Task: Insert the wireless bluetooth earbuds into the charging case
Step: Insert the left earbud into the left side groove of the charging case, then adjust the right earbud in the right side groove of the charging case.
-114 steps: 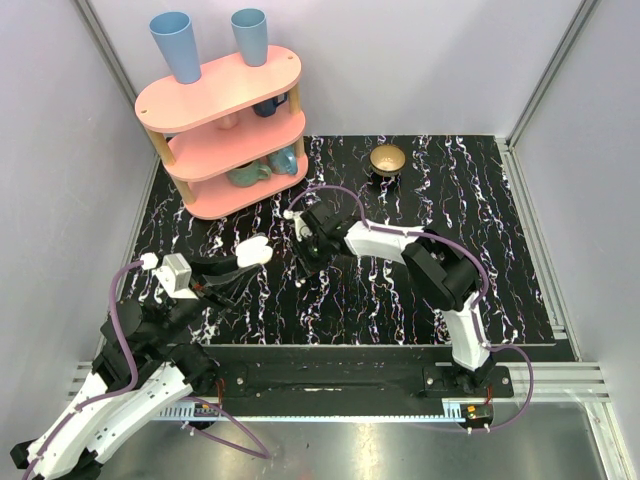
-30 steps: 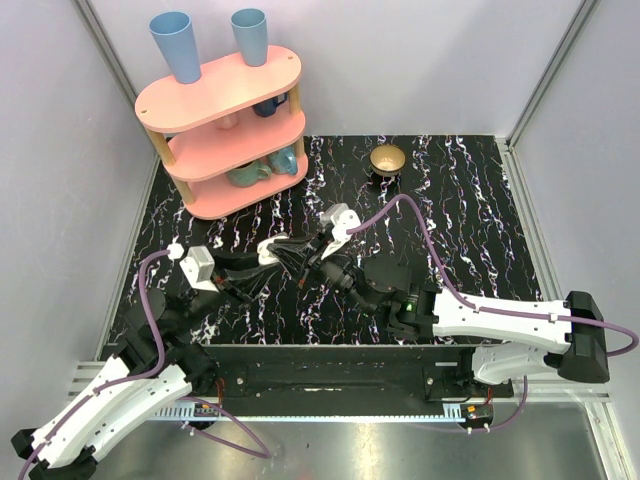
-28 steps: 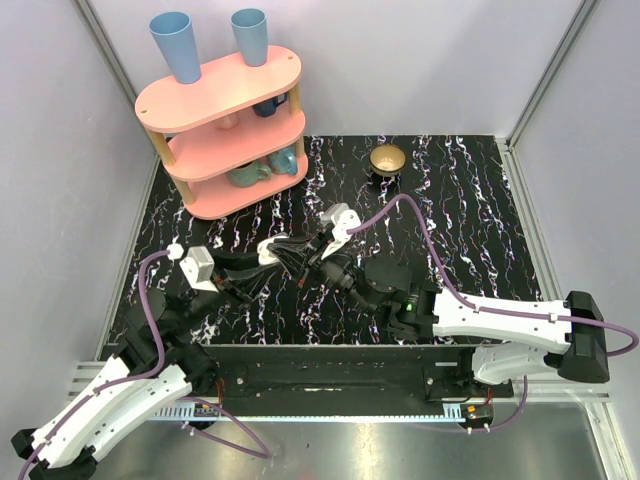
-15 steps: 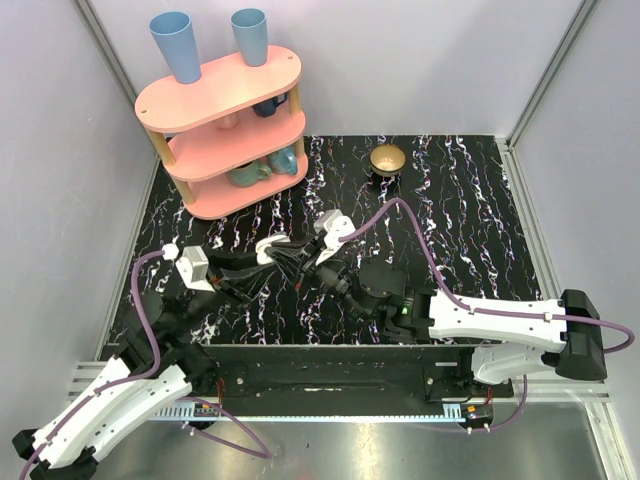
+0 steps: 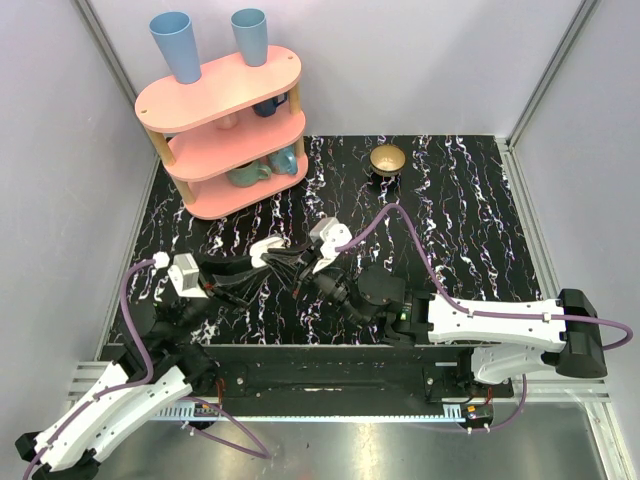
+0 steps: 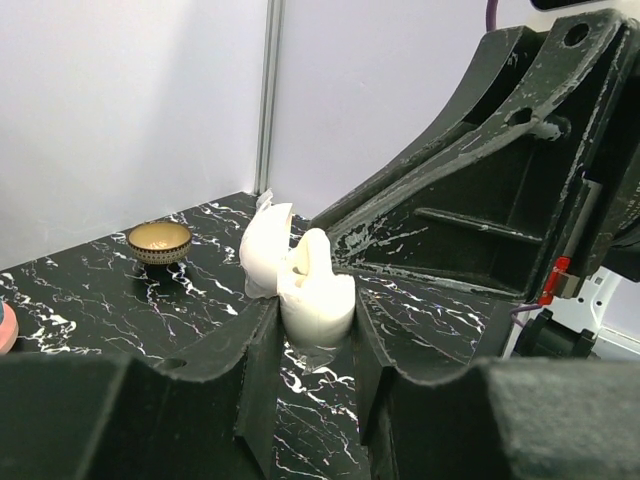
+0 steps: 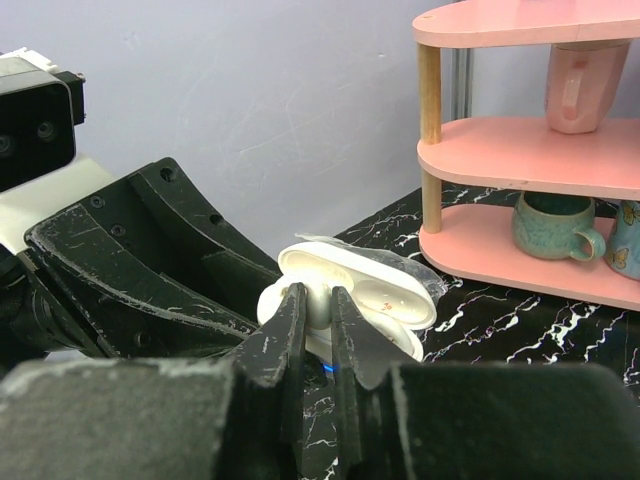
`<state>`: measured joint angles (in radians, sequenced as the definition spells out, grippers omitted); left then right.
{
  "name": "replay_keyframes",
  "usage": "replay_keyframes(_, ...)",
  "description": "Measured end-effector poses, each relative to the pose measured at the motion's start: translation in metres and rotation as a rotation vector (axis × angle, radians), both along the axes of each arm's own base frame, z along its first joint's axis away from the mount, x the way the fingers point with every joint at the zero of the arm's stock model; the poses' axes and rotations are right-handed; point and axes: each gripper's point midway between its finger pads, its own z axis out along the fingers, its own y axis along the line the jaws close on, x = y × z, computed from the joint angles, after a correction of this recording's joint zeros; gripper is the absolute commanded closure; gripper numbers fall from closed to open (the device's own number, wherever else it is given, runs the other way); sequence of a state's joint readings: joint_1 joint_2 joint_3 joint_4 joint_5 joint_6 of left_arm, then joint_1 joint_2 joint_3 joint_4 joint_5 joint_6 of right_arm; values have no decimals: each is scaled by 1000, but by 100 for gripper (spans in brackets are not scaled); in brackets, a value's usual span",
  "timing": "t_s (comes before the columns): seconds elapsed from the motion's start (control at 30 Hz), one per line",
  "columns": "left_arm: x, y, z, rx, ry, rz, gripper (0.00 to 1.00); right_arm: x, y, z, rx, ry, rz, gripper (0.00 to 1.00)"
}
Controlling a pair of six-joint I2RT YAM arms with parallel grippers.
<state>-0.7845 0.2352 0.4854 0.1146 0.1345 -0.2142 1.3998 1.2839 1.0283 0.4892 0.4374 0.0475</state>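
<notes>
The charging case (image 5: 266, 247) is white, its lid hinged open, held above the black marbled table. My left gripper (image 5: 262, 256) is shut on its lower half; in the left wrist view the case (image 6: 318, 298) sits between my fingers (image 6: 252, 345) with the lid (image 6: 264, 245) standing up. My right gripper (image 5: 297, 262) meets it from the right. In the right wrist view my right gripper (image 7: 318, 305) is pinched on a white earbud (image 7: 319, 302) at the open case (image 7: 365, 290). The second earbud cannot be made out.
A gold bowl (image 5: 388, 159) stands at the back centre, also in the left wrist view (image 6: 160, 241). A pink three-tier shelf (image 5: 225, 130) with mugs and blue cups stands at the back left, and shows in the right wrist view (image 7: 530, 150).
My right gripper has swung round and closed in on the case from the right. Over the last second both grippers and the case have shifted slightly left.
</notes>
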Motion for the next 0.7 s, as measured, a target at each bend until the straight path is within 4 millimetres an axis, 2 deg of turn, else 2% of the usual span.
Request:
replay_keyframes(0.1,0,0,-1,0,-1,0,100,0,0,-1,-7,-4,0,70)
replay_keyframes(0.27,4,3,0,-5,0,26,100,-3,1,0,-16,-12,6,61)
replay_keyframes(0.3,4,3,1,-8,-3,28,100,-4,1,1,-19,-15,7,54)
replay_keyframes(0.33,4,4,2,-10,-5,28,100,-4,1,1,-22,-20,8,52)
replay_keyframes(0.57,4,3,5,-20,-15,28,100,-8,-2,11,-37,-67,16,43)
replay_keyframes(0.7,4,4,6,-23,-19,28,100,-14,-15,35,5,-105,35,39)
